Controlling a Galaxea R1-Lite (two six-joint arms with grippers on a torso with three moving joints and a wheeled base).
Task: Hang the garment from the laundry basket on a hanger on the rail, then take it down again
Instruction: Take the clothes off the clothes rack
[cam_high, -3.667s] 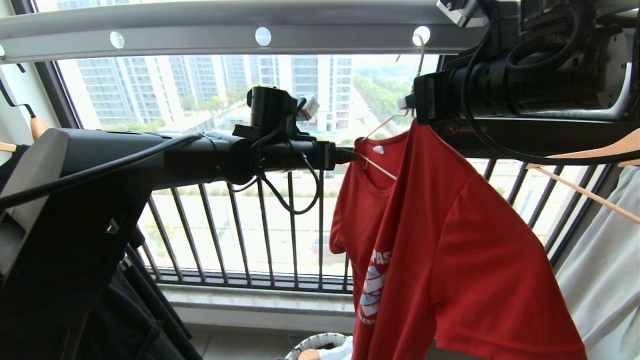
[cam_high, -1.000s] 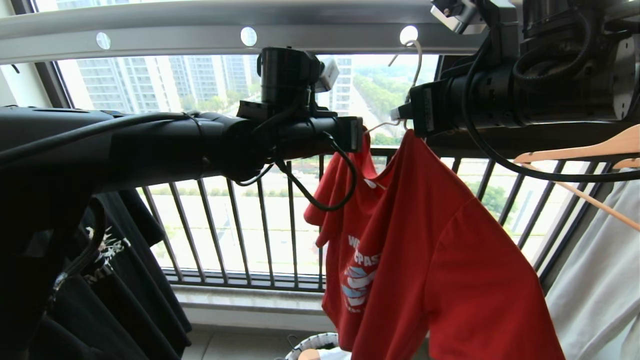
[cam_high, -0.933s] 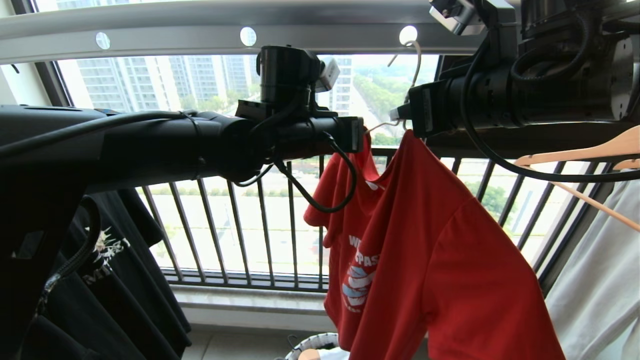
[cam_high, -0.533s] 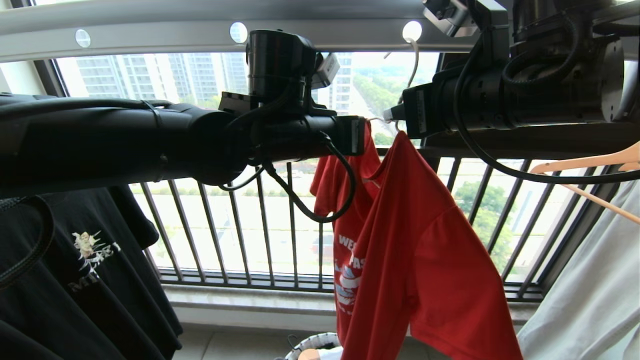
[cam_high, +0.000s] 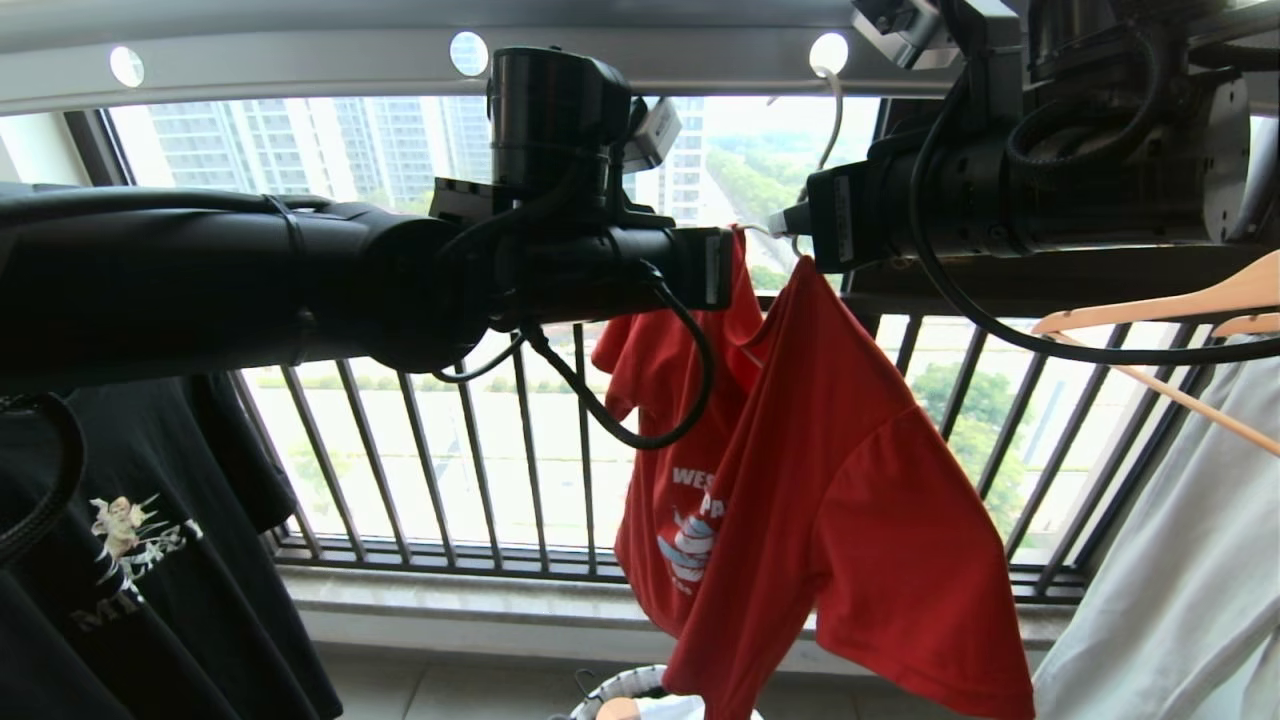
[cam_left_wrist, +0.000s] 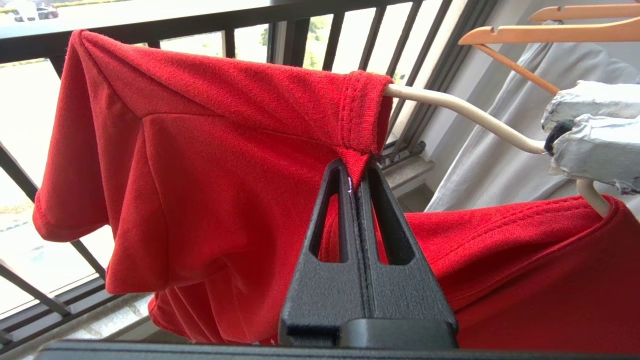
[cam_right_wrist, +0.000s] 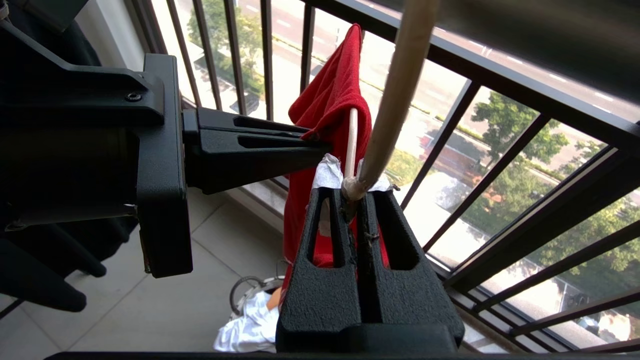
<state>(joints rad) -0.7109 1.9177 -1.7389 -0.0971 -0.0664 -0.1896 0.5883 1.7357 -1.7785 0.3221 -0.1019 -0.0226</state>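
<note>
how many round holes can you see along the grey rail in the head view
3: one near the rail's left end, one above the left arm's wrist, one where the hanger's hook hangs. The right arm may hide more.

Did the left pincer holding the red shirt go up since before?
Yes. The left pincer, shut on the garment, has gone up: in the head view it now sits closer beneath the rail and its round holes.

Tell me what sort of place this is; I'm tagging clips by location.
Probably a high-rise flat's laundry balcony: clothes such as a red T-shirt hang from a perforated rail, with a barred window railing overlooking apartment towers.
</note>
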